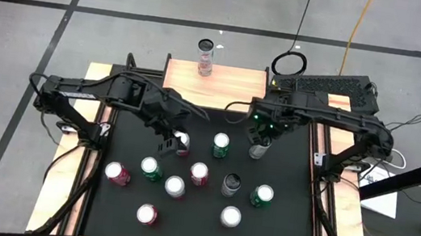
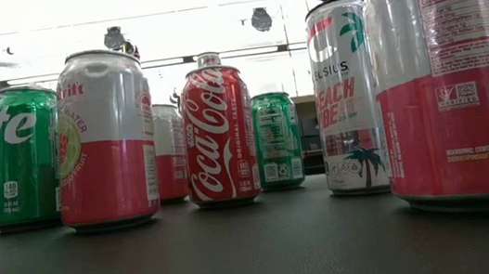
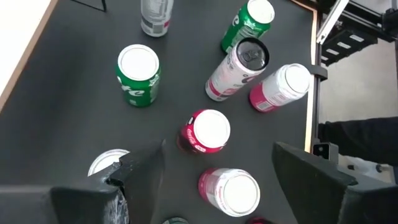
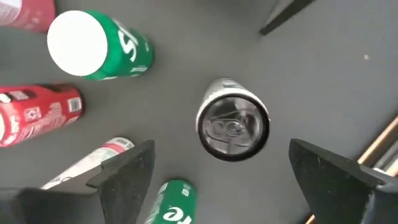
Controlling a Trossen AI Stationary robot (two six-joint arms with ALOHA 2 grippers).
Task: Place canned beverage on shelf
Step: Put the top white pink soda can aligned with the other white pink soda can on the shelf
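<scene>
The black table mat (image 1: pixel 280 209) carries about a dozen cans. The light-wood shelf (image 1: pixel 231 84) stands at the far edge with one can (image 1: pixel 205 57) on it. The left gripper (image 1: pixel 168 141) hangs open beside a can near the mat's centre. The right gripper (image 4: pixel 217 168) hovers above a silver-topped can (image 4: pixel 233 127), fingers spread, not touching it. In the low view, a red can (image 2: pixel 218 131) reads "Coca-Cola", a tall white-and-pink one (image 2: pixel 345 96) "PEACH", and the nearest can (image 2: pixel 456 73) shows "Nutrition Facts".
</scene>
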